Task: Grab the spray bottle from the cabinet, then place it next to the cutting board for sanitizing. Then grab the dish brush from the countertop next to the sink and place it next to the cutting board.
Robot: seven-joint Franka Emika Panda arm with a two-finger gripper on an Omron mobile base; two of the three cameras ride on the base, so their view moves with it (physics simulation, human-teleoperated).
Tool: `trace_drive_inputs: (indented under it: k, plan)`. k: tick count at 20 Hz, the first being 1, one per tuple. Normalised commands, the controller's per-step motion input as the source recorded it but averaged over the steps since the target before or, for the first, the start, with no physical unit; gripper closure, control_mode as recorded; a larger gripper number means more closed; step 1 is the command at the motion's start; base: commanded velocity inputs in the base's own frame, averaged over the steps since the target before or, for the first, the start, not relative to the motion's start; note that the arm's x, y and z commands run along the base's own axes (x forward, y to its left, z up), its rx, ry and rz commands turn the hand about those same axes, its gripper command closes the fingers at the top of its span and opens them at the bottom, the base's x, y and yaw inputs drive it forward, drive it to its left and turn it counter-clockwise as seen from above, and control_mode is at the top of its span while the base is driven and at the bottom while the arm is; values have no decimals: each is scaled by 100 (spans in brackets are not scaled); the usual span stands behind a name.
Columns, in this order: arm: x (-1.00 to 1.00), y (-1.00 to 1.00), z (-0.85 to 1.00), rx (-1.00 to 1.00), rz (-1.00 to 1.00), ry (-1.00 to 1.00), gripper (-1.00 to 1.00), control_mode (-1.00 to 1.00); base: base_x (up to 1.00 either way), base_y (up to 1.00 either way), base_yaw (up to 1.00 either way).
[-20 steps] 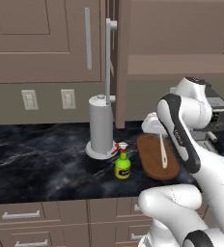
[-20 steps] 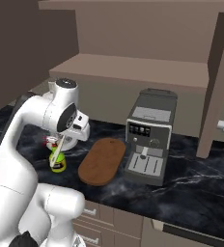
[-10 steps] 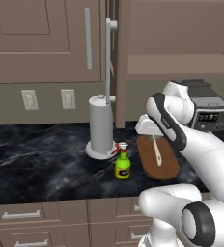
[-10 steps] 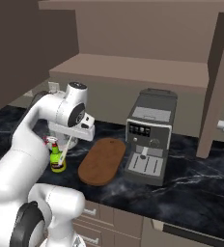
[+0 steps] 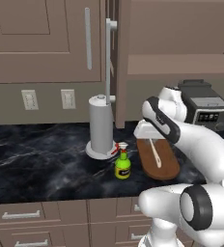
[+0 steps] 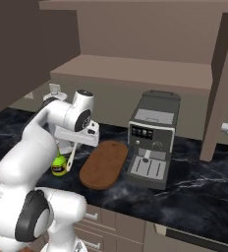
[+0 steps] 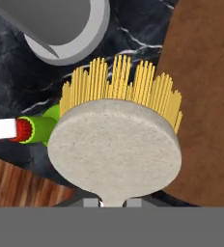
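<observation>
The gripper [image 6: 75, 145] is clamped narrow on the brush [image 7: 115, 144], holding it by the thin tan handle so that the head is up at the gripper; that suits a set-down beside the board [image 6: 104, 163], which I judge to be the step in hand; left of centre in the right base view the handle slants down between the bottle [image 6: 60, 165] and the board's left edge. In the hand view the brush head fills the middle of the frame: a pale, grainy round disc with stiff yellow bristles fanning past its upper rim; the board lies at the right of the frame, smooth reddish-brown wood. The bottle stands upright on the worktop [image 5: 41, 164], just left of the board at lower centre of the left base view, already placed; it is glossy lime green with a red nozzle. A grey cylindrical roll holder [image 5: 101, 128] stands just behind it; the worktop is black with white veins.
</observation>
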Motion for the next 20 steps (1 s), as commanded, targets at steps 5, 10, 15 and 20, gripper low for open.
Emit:
trace_drive_inputs:
  k: [5,10,15,20]
  plan:
    - [1,0,-41,0,0,-4,100,-100,0,0,0]
    - [21,2,-33,0,0,0,100,-100,0,0,0]
    - [37,0,-21,2,0,0,100,-100,0,0,0]
    - [42,0,-14,6,0,1,100,-100,0,0,0]
